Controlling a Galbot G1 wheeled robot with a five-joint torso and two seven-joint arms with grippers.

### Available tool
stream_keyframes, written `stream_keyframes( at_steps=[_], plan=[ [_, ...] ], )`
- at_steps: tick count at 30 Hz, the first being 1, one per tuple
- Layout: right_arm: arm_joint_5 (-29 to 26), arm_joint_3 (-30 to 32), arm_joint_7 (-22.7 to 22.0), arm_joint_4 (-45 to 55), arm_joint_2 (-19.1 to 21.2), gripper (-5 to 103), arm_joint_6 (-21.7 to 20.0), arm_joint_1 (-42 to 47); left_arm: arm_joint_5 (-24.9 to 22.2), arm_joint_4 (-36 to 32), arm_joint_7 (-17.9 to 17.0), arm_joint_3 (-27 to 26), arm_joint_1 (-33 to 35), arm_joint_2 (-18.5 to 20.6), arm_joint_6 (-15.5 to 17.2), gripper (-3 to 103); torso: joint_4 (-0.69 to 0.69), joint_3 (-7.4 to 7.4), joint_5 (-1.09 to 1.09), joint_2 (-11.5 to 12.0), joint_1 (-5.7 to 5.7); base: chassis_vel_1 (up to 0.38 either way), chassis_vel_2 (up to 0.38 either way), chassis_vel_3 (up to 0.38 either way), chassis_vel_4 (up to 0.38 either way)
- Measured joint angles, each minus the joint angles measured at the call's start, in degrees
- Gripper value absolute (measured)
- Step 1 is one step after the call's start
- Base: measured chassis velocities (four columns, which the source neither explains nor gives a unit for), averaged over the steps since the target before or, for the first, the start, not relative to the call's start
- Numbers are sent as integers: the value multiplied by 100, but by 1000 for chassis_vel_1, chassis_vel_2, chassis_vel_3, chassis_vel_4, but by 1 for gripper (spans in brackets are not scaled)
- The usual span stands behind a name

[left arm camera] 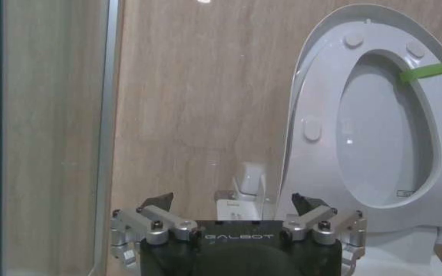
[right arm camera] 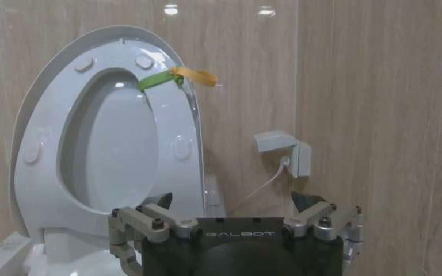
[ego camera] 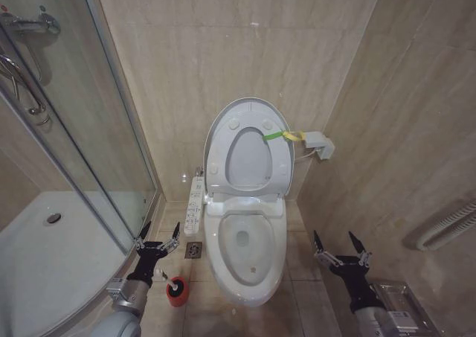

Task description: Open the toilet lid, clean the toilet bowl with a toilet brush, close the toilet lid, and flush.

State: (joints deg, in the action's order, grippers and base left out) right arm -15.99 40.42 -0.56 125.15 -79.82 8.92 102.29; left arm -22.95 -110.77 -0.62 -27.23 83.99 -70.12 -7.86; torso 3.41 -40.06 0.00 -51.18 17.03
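The toilet lid (ego camera: 248, 158) stands raised against the back wall with the white seat ring folded up in front of it; a yellow-green strap (ego camera: 282, 135) hangs at its edge. Below, the toilet bowl (ego camera: 216, 257) lies uncovered. The toilet brush (ego camera: 169, 279) stands in its red cup (ego camera: 177, 294) on the floor, left of the bowl. My left gripper (ego camera: 161, 229) hovers open just above and behind the cup. On the bowl's right side my right gripper (ego camera: 334, 236) is open and empty. The left wrist view shows the left gripper (left arm camera: 231, 200) facing the lid (left arm camera: 374, 132); the right gripper (right arm camera: 232, 198) faces the lid (right arm camera: 113, 144) too.
A glass shower enclosure (ego camera: 74, 129) closes off the left side. The control strip (ego camera: 195, 203) runs along the bowl's left, with a floor drain (ego camera: 193, 249) beside it. A grey wall box (ego camera: 320, 143) and a ribbed hose (ego camera: 446, 229) are on the right wall.
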Motion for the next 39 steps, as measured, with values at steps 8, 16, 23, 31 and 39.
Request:
stream_keyframes(
  at_steps=[8,16,23,31,39],
  plan=[
    [1,-2,-5,3,5,100,-15,4,0,0,0,0,0,0,0,100,0,0,0,0,0,0,0,0,0],
    [1,-2,-8,5,8,100,-18,5,0,0,0,0,0,0,0,100,0,0,0,0,0,0,0,0,0],
    [1,-2,-10,8,9,100,-20,5,0,0,0,0,0,0,0,100,0,0,0,0,0,0,0,0,0],
    [1,-2,-10,13,9,100,-20,5,0,0,0,0,0,0,0,100,0,0,0,0,0,0,0,0,0],
    [1,-1,-10,14,9,100,-20,5,0,0,0,0,0,0,0,100,0,0,0,0,0,0,0,0,0]
  ],
)
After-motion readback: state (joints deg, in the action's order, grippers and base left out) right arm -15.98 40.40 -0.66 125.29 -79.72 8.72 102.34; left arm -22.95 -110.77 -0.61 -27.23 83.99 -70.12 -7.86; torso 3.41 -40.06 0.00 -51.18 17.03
